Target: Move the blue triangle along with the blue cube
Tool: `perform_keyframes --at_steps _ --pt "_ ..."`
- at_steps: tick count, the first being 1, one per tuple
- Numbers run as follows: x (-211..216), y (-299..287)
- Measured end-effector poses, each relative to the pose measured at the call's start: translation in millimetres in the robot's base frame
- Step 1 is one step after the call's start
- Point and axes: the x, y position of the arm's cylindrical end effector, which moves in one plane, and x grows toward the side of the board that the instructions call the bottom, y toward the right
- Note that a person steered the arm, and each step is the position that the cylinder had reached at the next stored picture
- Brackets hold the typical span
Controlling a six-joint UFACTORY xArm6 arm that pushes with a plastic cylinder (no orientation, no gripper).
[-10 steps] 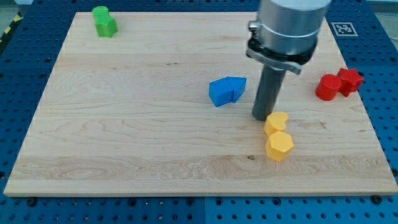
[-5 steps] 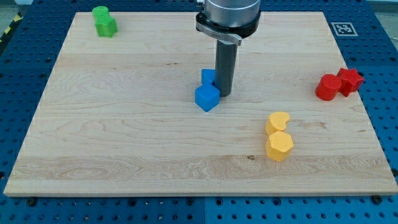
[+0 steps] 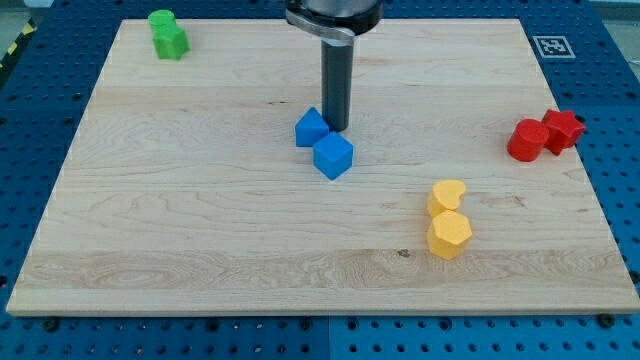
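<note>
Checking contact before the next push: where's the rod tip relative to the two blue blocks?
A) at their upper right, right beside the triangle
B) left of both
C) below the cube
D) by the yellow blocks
A: my tip stands just right of the blue triangle and above the blue cube.

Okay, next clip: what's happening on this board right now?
A robot arm with a dark rod is pushing blocks on a wooden board. My tip sits just right of the blue triangle and above the blue cube, which touch near the board's middle. Two green blocks sit at the view's top left, two red blocks at the right edge, and two yellow blocks at the lower right, all away from the rod.
</note>
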Motion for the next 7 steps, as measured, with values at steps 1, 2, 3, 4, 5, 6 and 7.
perform_keyframes --at_steps 1,2,3,4,5,6,7 --pt "8.0 21.9" --pt "26.2 25.0" --pt "41.6 21.0" --pt "40.3 -14.8" --pt "44.4 -14.0" --pt "68.8 13.4" --pt "86.6 -7.0"
